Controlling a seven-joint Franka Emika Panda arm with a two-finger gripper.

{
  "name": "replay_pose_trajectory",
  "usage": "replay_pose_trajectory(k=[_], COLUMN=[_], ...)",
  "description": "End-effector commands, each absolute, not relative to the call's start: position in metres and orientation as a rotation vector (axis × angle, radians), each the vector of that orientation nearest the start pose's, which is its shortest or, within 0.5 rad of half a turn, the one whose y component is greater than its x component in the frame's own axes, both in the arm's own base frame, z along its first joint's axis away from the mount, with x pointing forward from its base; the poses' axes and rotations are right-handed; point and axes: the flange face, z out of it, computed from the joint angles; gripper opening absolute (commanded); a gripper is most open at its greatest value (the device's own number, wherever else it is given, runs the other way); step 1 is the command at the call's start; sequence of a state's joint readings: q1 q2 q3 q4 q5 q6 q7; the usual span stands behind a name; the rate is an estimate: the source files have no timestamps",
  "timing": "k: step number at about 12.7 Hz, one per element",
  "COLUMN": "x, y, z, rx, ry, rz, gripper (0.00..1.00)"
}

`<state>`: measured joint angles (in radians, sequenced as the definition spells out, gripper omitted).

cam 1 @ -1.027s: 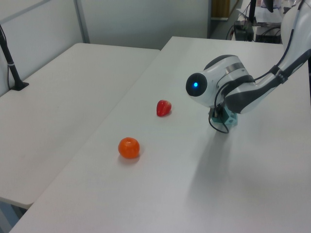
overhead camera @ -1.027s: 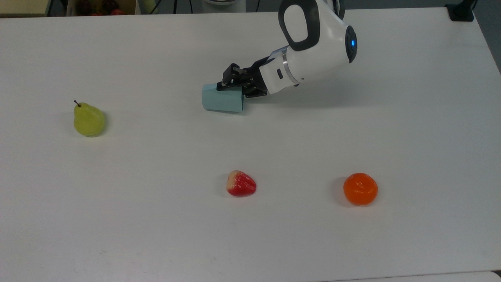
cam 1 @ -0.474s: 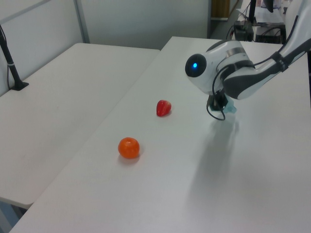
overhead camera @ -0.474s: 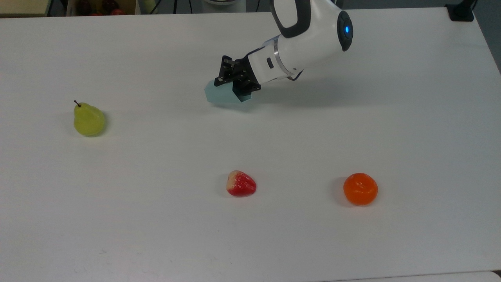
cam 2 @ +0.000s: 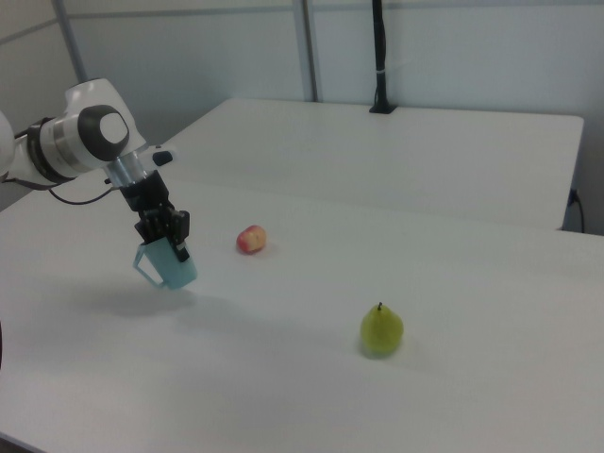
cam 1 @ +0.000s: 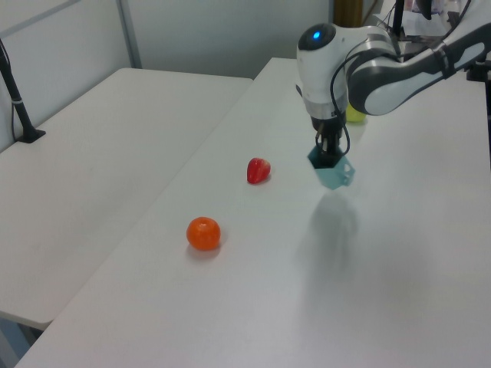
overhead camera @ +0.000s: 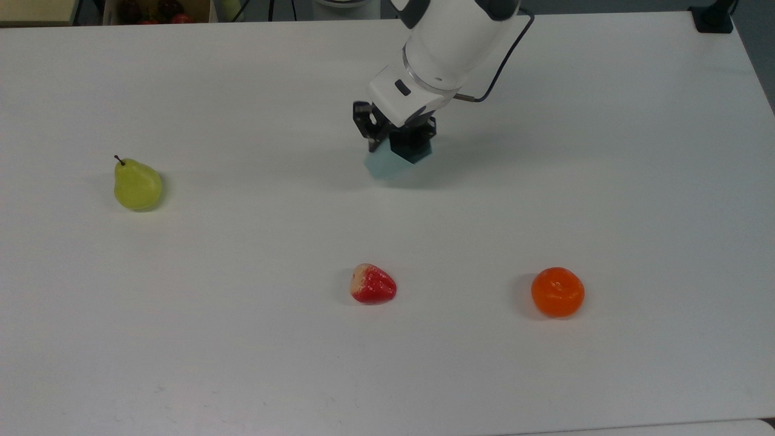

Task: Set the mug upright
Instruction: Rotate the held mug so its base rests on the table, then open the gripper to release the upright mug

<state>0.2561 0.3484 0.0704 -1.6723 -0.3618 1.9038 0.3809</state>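
The pale teal-blue mug point(overhead camera: 382, 165) point(cam 1: 334, 173) point(cam 2: 168, 265) hangs just above the white table point(overhead camera: 242, 339), nearly upright but still a little tilted, its base toward the table. My gripper point(overhead camera: 396, 145) point(cam 1: 328, 152) point(cam 2: 165, 234) points down from above and is shut on the mug's rim. In the right view the small tab sticks out on the mug's left side. The arm hides most of the mug's top in the top view.
A yellow-green pear point(overhead camera: 137, 185) point(cam 2: 381, 330) lies at the top view's left. A red strawberry point(overhead camera: 372, 284) point(cam 1: 258, 170) point(cam 2: 250, 240) and an orange point(overhead camera: 557, 292) point(cam 1: 203, 233) lie toward the front edge in the top view.
The arm swung from a low sideways reach to pointing downward. It lifted the mug off the table and turned it from lying on its side to nearly upright, shifting it toward the top view's right.
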Motion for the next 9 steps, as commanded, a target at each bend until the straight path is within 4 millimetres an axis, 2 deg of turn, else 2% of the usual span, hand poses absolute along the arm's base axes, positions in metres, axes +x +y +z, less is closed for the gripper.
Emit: replay_pose_trajectory(k=[1, 2, 3, 4, 6, 7, 8, 9], x=[0.633, 0.635, 0.637, 0.639, 0.641, 0.641, 0.642, 0.642], y=[0.18, 0.181, 0.181, 0.18, 0.179, 0.179, 0.173, 0.171], z=[0.399, 0.384, 0.379, 0.367, 0.358, 0.358, 0.36, 0.366], rx=[-3.233, -3.161, -3.108, -3.095, -3.092, -3.092, -3.098, -3.103], ry=[-0.428, -0.479, -0.523, -0.56, -0.572, -0.572, -0.542, -0.512], rz=[-0.139, -0.092, -0.097, -0.085, -0.085, -0.085, -0.08, -0.078], gripper=[0.0, 0.0, 0.0, 0.0, 0.0, 0.1, 0.62, 0.91])
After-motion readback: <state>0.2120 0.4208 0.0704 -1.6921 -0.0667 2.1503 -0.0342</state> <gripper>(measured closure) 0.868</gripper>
